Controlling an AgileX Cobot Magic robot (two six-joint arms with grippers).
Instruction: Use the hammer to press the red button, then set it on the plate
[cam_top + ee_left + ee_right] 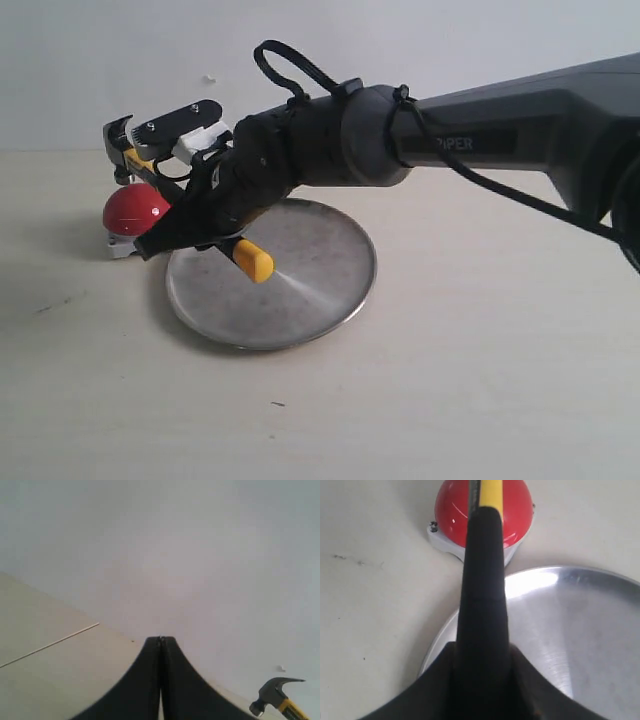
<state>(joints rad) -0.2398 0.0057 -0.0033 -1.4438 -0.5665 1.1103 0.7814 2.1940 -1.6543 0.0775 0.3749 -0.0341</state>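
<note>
Exterior view: right claw (188, 226) grips hammer (254, 261) by its handle, head above button (135, 210).
Button sits just beside plate (300, 270), near the far edge of the worktop (480, 380); left claw (160, 680) closed, empty.

Robot lab or test bench, by the look: bare pale tabletop (480, 390), plain white wall (420, 40) behind, dark robot arm (530, 115) w/ "PIPER" lettering (455, 143) reaching across. Staged props on the top: hammer (482, 590), red button (135, 210), plate (315, 275).
</note>
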